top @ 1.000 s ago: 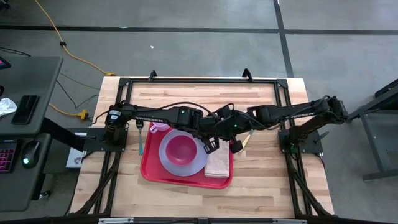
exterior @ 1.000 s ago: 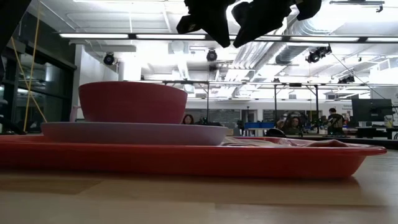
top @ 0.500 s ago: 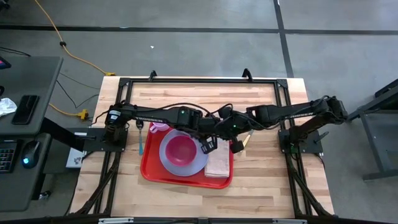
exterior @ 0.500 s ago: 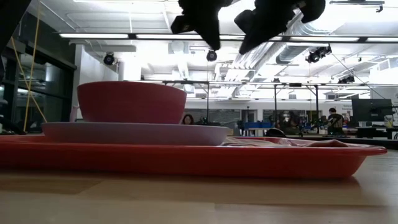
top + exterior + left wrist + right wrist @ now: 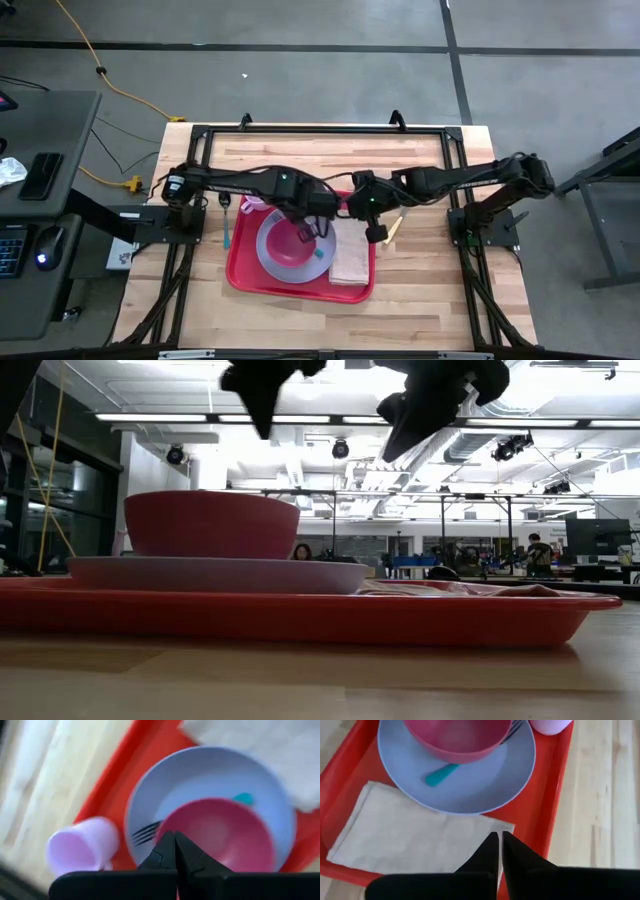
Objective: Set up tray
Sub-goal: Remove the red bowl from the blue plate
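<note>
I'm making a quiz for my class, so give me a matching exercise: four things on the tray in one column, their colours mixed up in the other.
Things:
1. tray
2. plate
3. bowl
4. napkin

Colours:
A. cream
B. deep pink
C. red
D. lavender

Pairs: 1-C, 2-D, 3-B, 4-A

Grey concrete floor (image 5: 300,70), bright ceiling striplights (image 5: 200,418)
</note>
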